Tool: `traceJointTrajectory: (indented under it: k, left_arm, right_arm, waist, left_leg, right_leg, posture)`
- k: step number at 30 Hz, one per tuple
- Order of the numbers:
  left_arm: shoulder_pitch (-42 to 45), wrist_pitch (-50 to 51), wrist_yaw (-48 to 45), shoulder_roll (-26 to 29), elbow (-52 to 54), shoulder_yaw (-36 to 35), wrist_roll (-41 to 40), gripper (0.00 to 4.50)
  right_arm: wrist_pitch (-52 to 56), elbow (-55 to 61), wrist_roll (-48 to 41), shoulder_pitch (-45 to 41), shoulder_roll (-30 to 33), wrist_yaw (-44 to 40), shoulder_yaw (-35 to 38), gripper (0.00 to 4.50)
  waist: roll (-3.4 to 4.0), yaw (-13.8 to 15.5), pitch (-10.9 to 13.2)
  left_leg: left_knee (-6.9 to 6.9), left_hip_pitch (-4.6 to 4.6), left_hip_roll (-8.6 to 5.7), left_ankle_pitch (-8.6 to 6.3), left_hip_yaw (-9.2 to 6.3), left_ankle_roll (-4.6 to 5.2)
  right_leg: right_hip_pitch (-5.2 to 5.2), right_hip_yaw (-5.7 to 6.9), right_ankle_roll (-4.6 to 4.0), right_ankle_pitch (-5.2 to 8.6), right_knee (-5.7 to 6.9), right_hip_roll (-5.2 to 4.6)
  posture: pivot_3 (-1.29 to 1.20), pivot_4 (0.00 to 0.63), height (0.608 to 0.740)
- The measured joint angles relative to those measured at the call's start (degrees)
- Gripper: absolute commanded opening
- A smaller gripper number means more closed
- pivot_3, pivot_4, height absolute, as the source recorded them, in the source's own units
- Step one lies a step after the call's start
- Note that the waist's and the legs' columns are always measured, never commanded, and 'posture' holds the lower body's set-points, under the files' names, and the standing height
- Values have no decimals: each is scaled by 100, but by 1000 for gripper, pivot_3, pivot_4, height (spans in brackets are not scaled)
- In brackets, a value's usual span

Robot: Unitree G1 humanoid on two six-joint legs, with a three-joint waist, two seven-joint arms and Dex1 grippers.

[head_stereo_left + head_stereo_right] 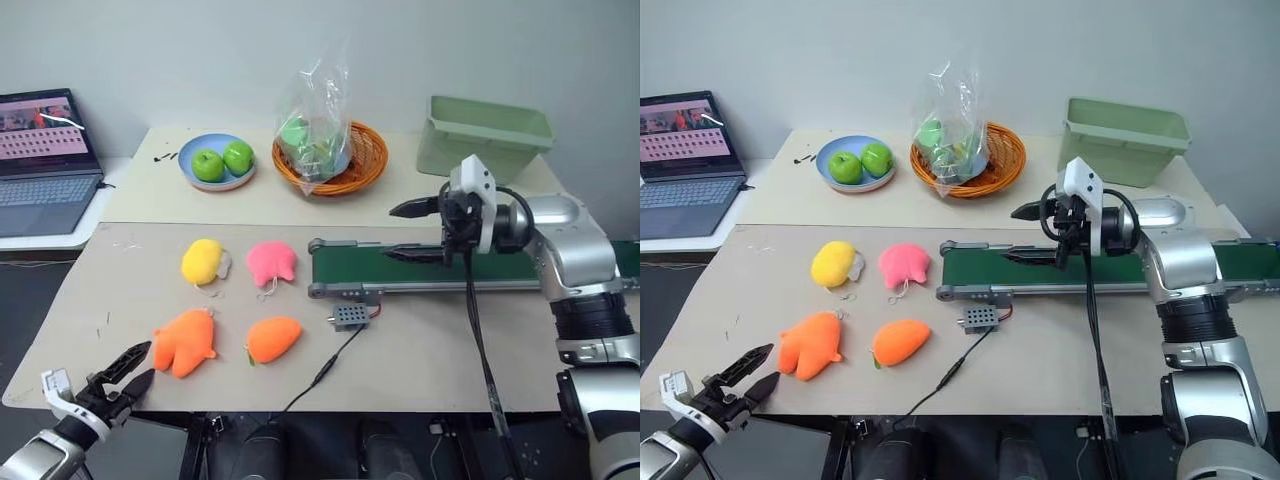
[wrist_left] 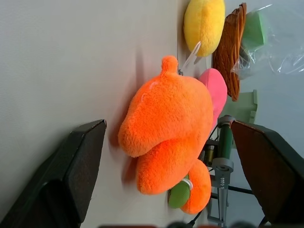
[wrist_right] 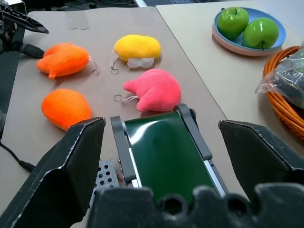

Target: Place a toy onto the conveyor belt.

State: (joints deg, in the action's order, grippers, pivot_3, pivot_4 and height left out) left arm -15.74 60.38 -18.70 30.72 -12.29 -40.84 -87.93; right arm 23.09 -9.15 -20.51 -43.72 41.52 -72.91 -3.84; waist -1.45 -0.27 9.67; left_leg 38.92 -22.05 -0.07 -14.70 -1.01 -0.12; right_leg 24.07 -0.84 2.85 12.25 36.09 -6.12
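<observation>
orange toy (image 2: 171,137), tag loop at top

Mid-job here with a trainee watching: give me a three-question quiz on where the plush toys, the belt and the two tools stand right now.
1. True or false: the lobed bright orange plush toy already lies on the long dark green conveyor belt.
2. Which tool hovers over the belt? A. left tool B. right tool
3. Fill in: of the four plush toys, the one lying nearest the belt's roller end is the ____ plush.

Key
1. False. It lies on the beige tabletop, just ahead of the open left tool.
2. B. It is open, with nothing between its fingers.
3. Pink.
</observation>
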Motion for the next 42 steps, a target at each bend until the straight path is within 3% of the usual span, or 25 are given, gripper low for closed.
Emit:
traceJointTrajectory:
  k: [3,6,13,16,17,24,28,33,38,40,42]
  left_arm:
    - [187,-5,-14,-41,-48,78,152,4469]
    - [434,-2,-83,-67,-122,173,321,3821]
    - [628,168,-172,-130,-259,350,560,1081]
    - [654,214,-245,-135,-258,349,667,148]
    - [679,227,-286,-134,-255,344,684,29]
    - [696,198,-472,-213,-4,336,753,29]
    - [1091,-44,-625,-210,1328,377,694,29]
    - [2435,-559,-422,11,3048,1060,1039,29]
    - [3701,-1170,-573,1140,4006,3018,3263,29]
    - [3998,-1795,-869,1493,4065,3884,4449,29]
    - [4301,-3233,-1067,1941,3766,4911,6332,29]
  right_arm:
    - [0,77,1,34,32,49,12,4500]
    - [2,201,0,127,90,75,18,4500]
    - [8,329,-1,199,215,130,45,4500]
    - [8,395,-1,220,231,189,54,4500]
    - [8,410,-1,220,231,200,54,4500]
    - [8,412,3,220,233,219,53,4500]
    - [7,400,9,217,234,210,50,4500]
    - [4,356,14,169,234,191,29,4500]
    - [3,336,15,167,231,194,27,4500]
    - [3,339,15,174,237,203,30,4500]
    - [4,358,13,184,240,220,38,4500]
  waist:
    - [28,55,-16]
    - [29,76,-18]
    - [25,0,-17]
    - [25,-6,-17]
    - [26,-2,-17]
    - [19,8,-13]
    - [1,51,-7]
    - [-2,54,-8]
    - [-5,-51,-5]
    - [-5,-73,-3]
    - [-5,-70,-2]
  left_leg:
    - [0,2,0,0,4,0]
    - [0,-1,-1,0,6,0]
    - [0,-14,0,0,6,0]
    - [1,-12,0,0,6,0]
    - [0,-7,0,0,6,0]
    - [1,-15,0,0,3,0]
    - [3,-23,0,3,-9,-6]
    - [0,-27,-5,4,-8,-8]
    - [-11,-27,-7,4,11,-7]
    - [-15,-27,-5,4,16,-6]
    - [-18,-25,-2,4,18,-6]
  right_leg:
    - [-4,2,0,0,0,0]
    - [-4,2,0,0,-3,0]
    - [9,2,1,0,-6,0]
    - [7,2,1,0,-5,0]
    - [2,1,1,0,-4,-1]
    - [7,4,1,0,-6,-2]
    - [8,12,0,-1,-8,-5]
    - [8,5,3,-5,-20,-7]
    - [9,-2,5,-5,-32,-1]
    - [12,-4,5,-5,-34,4]
    - [12,-3,5,-5,-33,9]
  posture:
    - [0,150,740]
    - [0,150,740]
    - [0,150,740]
    - [0,150,740]
    - [0,150,740]
    - [0,150,740]
    - [0,150,740]
    - [0,150,740]
    - [0,150,740]
    - [0,150,740]
    - [0,150,740]
